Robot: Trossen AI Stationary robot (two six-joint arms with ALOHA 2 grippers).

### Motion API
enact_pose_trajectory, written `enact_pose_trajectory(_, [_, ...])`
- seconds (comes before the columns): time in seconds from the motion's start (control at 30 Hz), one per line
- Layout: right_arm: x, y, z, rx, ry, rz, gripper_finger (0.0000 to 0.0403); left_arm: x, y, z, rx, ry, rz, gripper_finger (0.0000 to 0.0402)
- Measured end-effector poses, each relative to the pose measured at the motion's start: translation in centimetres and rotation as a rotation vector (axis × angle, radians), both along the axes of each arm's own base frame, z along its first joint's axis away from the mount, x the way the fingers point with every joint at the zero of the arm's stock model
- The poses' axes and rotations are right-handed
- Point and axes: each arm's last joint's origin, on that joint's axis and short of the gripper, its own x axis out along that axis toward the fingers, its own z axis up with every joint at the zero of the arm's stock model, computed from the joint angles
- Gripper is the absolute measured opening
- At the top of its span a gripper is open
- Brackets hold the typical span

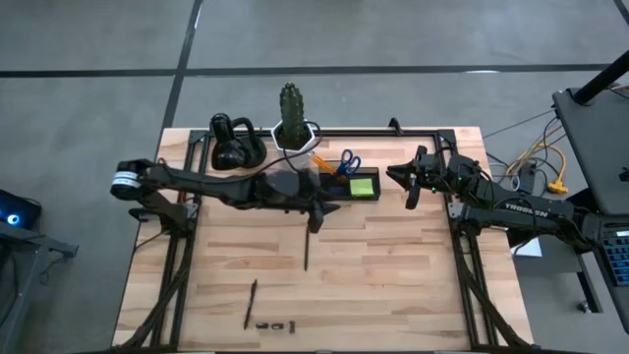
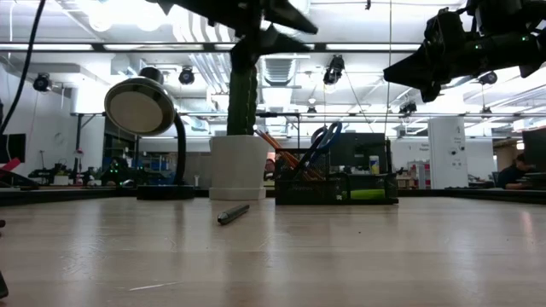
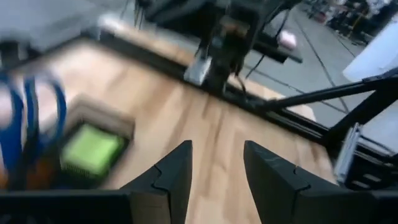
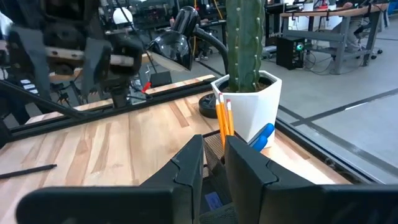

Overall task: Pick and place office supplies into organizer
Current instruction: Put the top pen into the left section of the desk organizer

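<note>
left claw (image 1: 316, 214), its fingers parted and holding nothing, hangs just below the organizer (image 1: 346, 185) at upper centre, likely free for another pick, since pens (image 1: 306, 254) lie lower on the counter (image 1: 393, 285), while right claw (image 1: 411, 182) waits narrow and empty at upper right

The back edge of the worktop (image 1: 393, 265) is crowded: a black desk lamp (image 1: 236, 146), a white cactus pot (image 1: 294, 134) and the organizer (image 1: 346, 184) stand close together, with the left arm (image 1: 226, 187) lying across in front of them. The middle is open except for a dark pen (image 1: 306, 251); another pen (image 1: 252, 302) and small clips (image 1: 276, 324) lie near the front edge.
</note>
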Motion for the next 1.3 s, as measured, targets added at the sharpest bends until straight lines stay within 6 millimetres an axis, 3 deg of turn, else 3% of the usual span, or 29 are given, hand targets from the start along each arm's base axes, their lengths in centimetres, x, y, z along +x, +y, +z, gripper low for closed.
enact_pose_trajectory(0.23, [0.0,0.0,0.0,-0.003,0.001,0.000,0.0057,-1.3,-0.1,-2.1,-0.449,0.224,0.168,0.0119])
enact_pose_trajectory(0.4, [0.0,0.0,0.0,-0.004,0.001,0.000,0.0057,-1.5,-0.4,-2.2,-0.718,0.264,0.202,0.0102])
enact_pose_trajectory(0.63, [0.0,0.0,0.0,-0.024,0.007,0.002,0.0057,-1.8,-0.8,-2.2,-0.937,0.336,0.298,0.0075])
enact_pose_trajectory(0.73, [0.0,0.0,0.0,-0.028,0.008,0.002,0.0057,-2.3,-1.1,-2.0,-1.021,0.455,0.333,0.0062])
enact_pose_trajectory(0.9, [0.0,0.0,0.0,-0.033,0.009,0.001,0.0057,-2.3,-1.8,-2.0,-1.046,0.685,0.395,0.0039])
enact_pose_trajectory(1.07, [0.0,0.0,-0.1,-0.034,0.017,-0.003,0.0057,-0.3,-1.8,-1.6,-0.985,0.669,0.363,0.0026])
enact_pose_trajectory(1.3, [0.2,-0.1,-0.2,-0.029,0.026,-0.003,0.0057,2.5,-2.0,-4.1,-0.857,0.706,0.301,0.0011])
